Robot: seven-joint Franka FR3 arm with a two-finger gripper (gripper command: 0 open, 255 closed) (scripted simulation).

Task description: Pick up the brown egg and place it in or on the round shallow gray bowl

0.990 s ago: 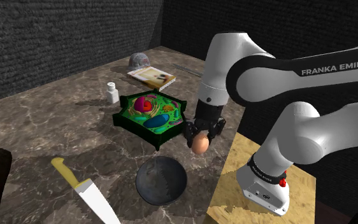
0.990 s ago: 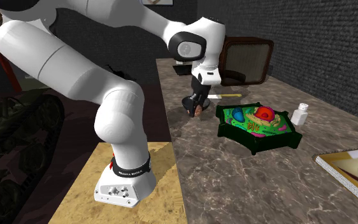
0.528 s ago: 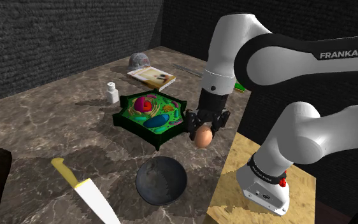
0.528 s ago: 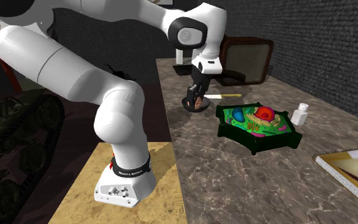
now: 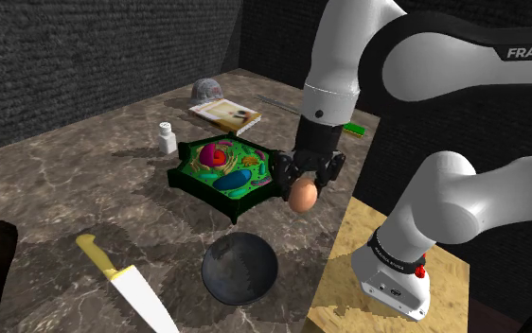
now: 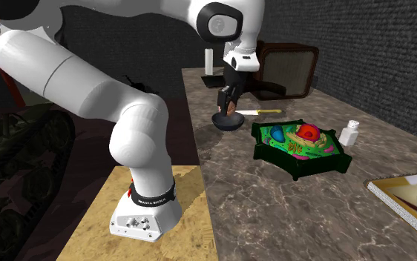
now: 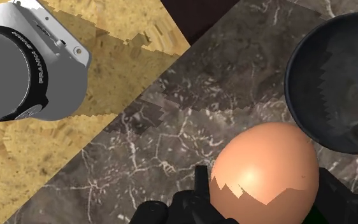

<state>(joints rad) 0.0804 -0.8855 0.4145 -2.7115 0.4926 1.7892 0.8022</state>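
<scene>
Shoulder view, centre: the gripper (image 5: 302, 183) clamps the brown egg (image 5: 302, 198) aloft, up-right of the waiting gray bowl (image 5: 239, 271); second exterior view, upper centre: egg (image 6: 231, 110) appears just above bowl (image 6: 229, 124); wrist view: the bowl (image 7: 337, 89) lies beside, not beneath, the gripped egg (image 7: 264, 168), so it needs carrying over.

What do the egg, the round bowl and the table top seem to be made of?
Egg: smooth tan shell with a soft highlight, like real eggshell, though it could be plastic.
Bowl: dark grey with a dull mottled sheen, perhaps metal or stoneware; I cannot tell which.
Table top: grey-brown stone like marble, with pale veins, lightly polished.
</scene>
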